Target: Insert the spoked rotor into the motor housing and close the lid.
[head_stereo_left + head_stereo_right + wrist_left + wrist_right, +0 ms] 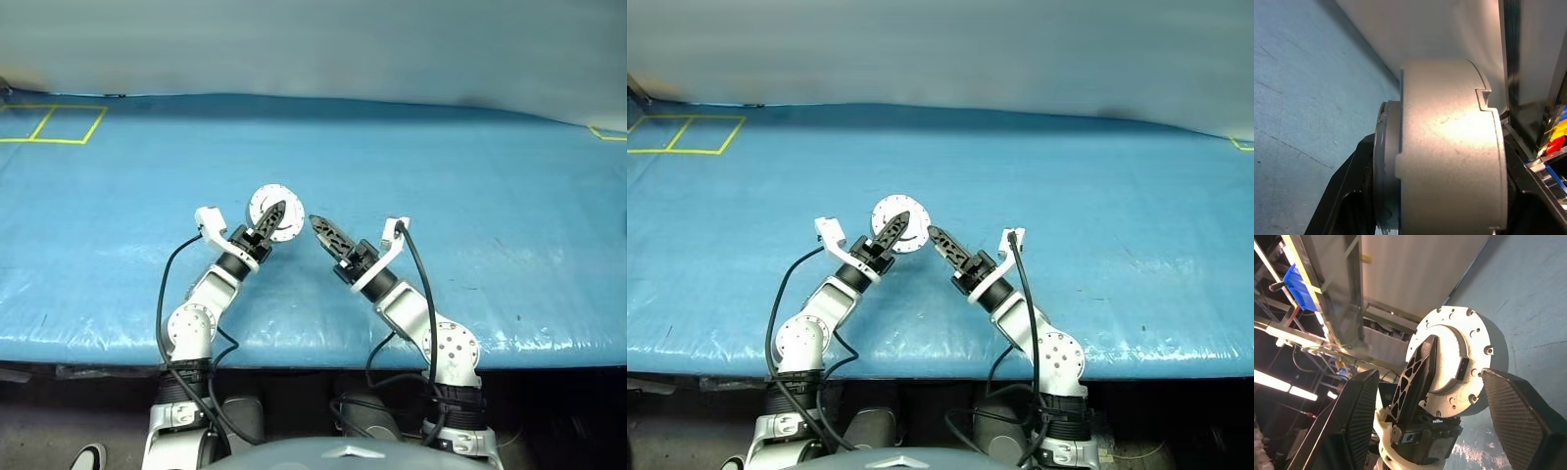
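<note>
My left gripper (pixel 276 211) is shut on the motor housing (pixel 265 201), a closed silver cylinder held face up just above the blue table. In the left wrist view the housing's (pixel 1449 147) notched side wall sits between the black fingers (pixel 1342 196). A thinner notched disc, the lid (pixel 1385 161), lies flush against one end. The housing's flat face (pixel 1459 333), dotted with holes, is turned up. My right gripper (pixel 321 229) is open a little to the right, and its fingers (pixel 1356 416) stand wide apart without touching it. The spoked rotor is out of view.
The blue table cover (pixel 470 196) stretches wide on all sides, with its front edge (pixel 313 348) close under my arms. A yellow taped square (pixel 59 124) marks the far left corner. Metal shelving with a blue bin (pixel 1298 284) stands beyond the table.
</note>
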Robot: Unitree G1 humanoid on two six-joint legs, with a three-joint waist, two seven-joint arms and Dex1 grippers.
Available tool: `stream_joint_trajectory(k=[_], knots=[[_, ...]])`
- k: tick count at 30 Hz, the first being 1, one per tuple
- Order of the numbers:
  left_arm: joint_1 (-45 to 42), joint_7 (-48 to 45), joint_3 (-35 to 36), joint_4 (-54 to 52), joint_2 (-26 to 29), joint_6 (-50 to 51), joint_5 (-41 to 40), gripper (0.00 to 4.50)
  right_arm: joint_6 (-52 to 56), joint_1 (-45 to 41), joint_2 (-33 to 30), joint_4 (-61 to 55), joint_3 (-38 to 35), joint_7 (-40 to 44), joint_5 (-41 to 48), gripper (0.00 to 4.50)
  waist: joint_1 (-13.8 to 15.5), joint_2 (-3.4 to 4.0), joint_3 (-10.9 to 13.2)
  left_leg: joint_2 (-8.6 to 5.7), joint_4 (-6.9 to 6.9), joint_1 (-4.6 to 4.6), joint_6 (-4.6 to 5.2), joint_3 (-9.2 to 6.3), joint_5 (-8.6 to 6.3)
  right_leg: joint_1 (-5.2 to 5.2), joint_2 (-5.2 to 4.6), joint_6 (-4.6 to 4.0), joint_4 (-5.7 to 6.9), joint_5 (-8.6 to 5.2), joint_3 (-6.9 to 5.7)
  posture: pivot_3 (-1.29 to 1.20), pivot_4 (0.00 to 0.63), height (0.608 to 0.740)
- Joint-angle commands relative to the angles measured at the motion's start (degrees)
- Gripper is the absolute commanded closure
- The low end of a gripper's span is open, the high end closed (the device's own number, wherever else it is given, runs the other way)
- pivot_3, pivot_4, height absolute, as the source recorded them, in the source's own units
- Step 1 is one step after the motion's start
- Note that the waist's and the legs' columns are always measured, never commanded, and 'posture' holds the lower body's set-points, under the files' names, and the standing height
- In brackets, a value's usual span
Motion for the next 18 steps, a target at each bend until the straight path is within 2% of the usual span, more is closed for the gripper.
stream_joint_trajectory(k=[1,3,6,10,18], knots=[[-2.5,-1.9,0.8,-1.8,0.2,-2.5,-0.3,2.13,-0.8,-0.8,0.0,-0.8,-0.6,-0.9,-0.5,0.91,0.1,0.00,0.0,0.00,0.00,0.00,0.00,0.00,0.00,0.00,0.00,0.00,0.00,0.00,0.00,0.00,0.150,0.740],[-2.2,-4.4,1.6,-2.7,0.8,-3.0,-1.6,2.13,-0.8,-0.8,0.2,-0.6,-0.7,-1.1,-0.5,0.91,0.0,0.00,0.0,0.01,0.00,0.01,0.00,-0.01,0.00,-0.01,0.01,0.00,0.02,0.00,-0.01,0.00,0.150,0.740],[-3.4,-0.6,2.0,-1.6,3.0,-2.8,2.5,2.13,-0.8,-0.7,0.2,-0.4,-0.9,-1.4,-0.7,0.91,0.0,0.00,0.0,0.02,0.00,0.02,0.00,-0.02,0.00,0.00,0.03,-0.01,0.02,0.00,-0.03,0.00,0.150,0.740],[-4.7,0.4,4.5,0.2,4.7,-5.5,4.1,2.13,-0.7,-0.7,0.1,-0.3,-0.5,-0.9,-1.4,0.91,0.0,0.00,0.0,0.03,0.00,0.04,-0.01,-0.03,0.00,0.00,0.04,0.00,0.04,0.00,-0.02,0.00,0.150,0.740],[-8.2,9.3,8.2,11.0,6.7,-14.3,15.2,2.13,-2.0,-0.6,-0.2,0.1,0.9,-0.2,-6.9,0.91,0.0,0.00,0.0,0.02,0.00,0.03,-0.01,-0.03,0.01,0.00,0.03,-0.05,0.03,0.03,-0.04,0.00,0.150,0.740]])
